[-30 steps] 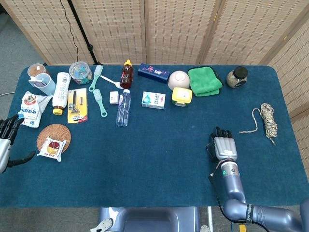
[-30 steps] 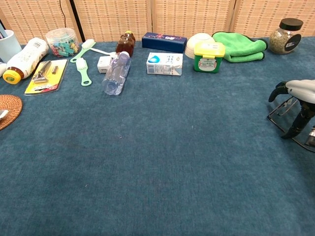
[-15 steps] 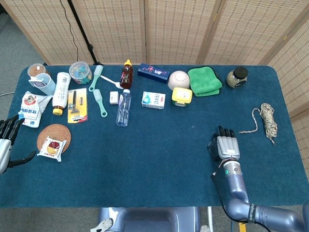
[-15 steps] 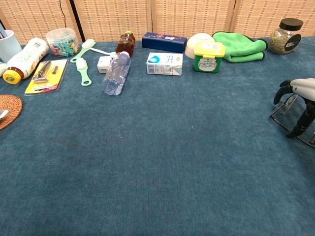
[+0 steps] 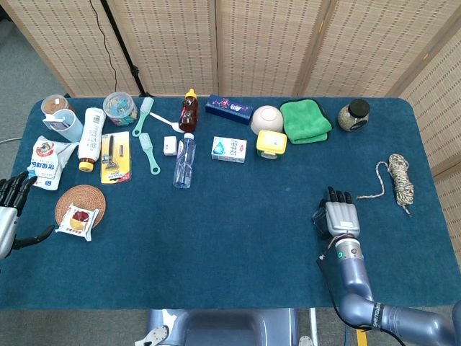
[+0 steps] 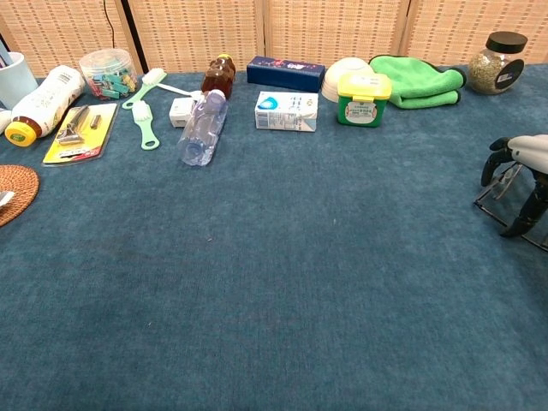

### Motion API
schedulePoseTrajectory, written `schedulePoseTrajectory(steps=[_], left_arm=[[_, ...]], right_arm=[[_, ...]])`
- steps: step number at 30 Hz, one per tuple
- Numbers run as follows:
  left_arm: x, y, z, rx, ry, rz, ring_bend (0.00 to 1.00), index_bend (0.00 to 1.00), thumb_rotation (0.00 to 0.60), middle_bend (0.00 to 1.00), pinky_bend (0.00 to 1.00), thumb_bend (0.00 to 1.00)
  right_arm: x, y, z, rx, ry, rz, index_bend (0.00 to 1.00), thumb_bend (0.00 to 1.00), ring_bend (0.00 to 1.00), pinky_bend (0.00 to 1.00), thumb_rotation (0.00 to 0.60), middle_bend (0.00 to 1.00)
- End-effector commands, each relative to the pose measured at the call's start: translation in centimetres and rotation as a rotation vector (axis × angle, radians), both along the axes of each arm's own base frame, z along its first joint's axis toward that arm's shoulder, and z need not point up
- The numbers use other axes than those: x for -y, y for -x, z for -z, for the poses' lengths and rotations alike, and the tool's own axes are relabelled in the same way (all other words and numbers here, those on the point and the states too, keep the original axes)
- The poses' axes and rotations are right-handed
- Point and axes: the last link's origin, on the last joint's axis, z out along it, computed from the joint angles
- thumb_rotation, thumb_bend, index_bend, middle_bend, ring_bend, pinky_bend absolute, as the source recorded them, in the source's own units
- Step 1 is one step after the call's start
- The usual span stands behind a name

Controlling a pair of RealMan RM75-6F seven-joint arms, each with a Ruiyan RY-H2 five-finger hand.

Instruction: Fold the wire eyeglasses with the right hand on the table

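The wire eyeglasses (image 6: 485, 205) lie on the blue table at the right, a thin dark frame mostly hidden under my right hand (image 6: 524, 164). In the head view the same right hand (image 5: 338, 218) is palm-down over them, and only a bit of dark wire of the eyeglasses (image 5: 316, 218) shows at its left side. Its dark fingers arch down around the frame and touch it. My left hand (image 5: 10, 207) hovers above the table's far left edge with fingers apart, holding nothing.
A coiled rope (image 5: 398, 180) lies to the right of the right hand. Along the back stand a jar (image 5: 354, 114), green cloth (image 5: 305, 119), yellow-lidded tub (image 5: 271, 143), bowl (image 5: 266, 117), small carton (image 5: 229, 149) and bottle (image 5: 184, 160). A woven coaster (image 5: 79, 205) sits near the left hand.
The right hand has slid a little to the right and forward, away from the robot, and the eyeglasses shifted right with it. The left hand has not moved.
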Motion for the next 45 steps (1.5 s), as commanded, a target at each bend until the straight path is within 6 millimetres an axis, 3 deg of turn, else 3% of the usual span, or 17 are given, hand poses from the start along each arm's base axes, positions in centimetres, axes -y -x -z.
schedulePoseTrajectory(steps=[1,16,27,30,37,42,45], left_arm=[[0.0,0.0,0.0,0.001,-0.002,0.000,0.00,0.00,0.442,0.00,0.00,0.20],[0.1,0.3,-0.2,0.001,-0.007,-0.005,0.00,0.00,0.443,0.00,0.00,0.20],[0.4,0.6,-0.6,-0.004,-0.015,-0.014,0.00,0.00,0.441,0.00,0.00,0.20],[0.5,0.7,-0.6,-0.006,-0.018,-0.019,0.00,0.00,0.440,0.00,0.00,0.20],[0.5,0.7,-0.6,-0.006,-0.017,-0.020,0.00,0.00,0.441,0.00,0.00,0.20],[0.5,0.7,-0.5,-0.005,-0.013,-0.019,0.00,0.00,0.442,0.00,0.00,0.20],[0.5,0.7,-0.5,-0.003,-0.014,-0.019,0.00,0.00,0.442,0.00,0.00,0.20]], right_arm=[[0.1,0.1,-0.1,-0.001,0.001,0.002,0.33,0.13,0.00,0.00,0.600,0.02],[0.8,0.3,-0.1,0.002,0.016,-0.004,0.50,0.13,0.00,0.00,0.600,0.11],[1.9,0.2,-0.1,-0.015,0.019,-0.036,0.63,0.13,0.07,0.00,0.600,0.21],[2.2,0.2,-0.1,-0.014,0.023,-0.044,0.62,0.13,0.08,0.00,0.600,0.21],[1.8,0.1,-0.5,-0.032,-0.005,-0.049,0.46,0.13,0.05,0.00,0.600,0.13],[0.9,0.0,-1.5,-0.039,-0.007,-0.045,0.43,0.13,0.03,0.00,0.600,0.12],[-0.1,-0.5,-3.4,-0.026,0.021,-0.064,0.43,0.13,0.03,0.00,0.600,0.12]])
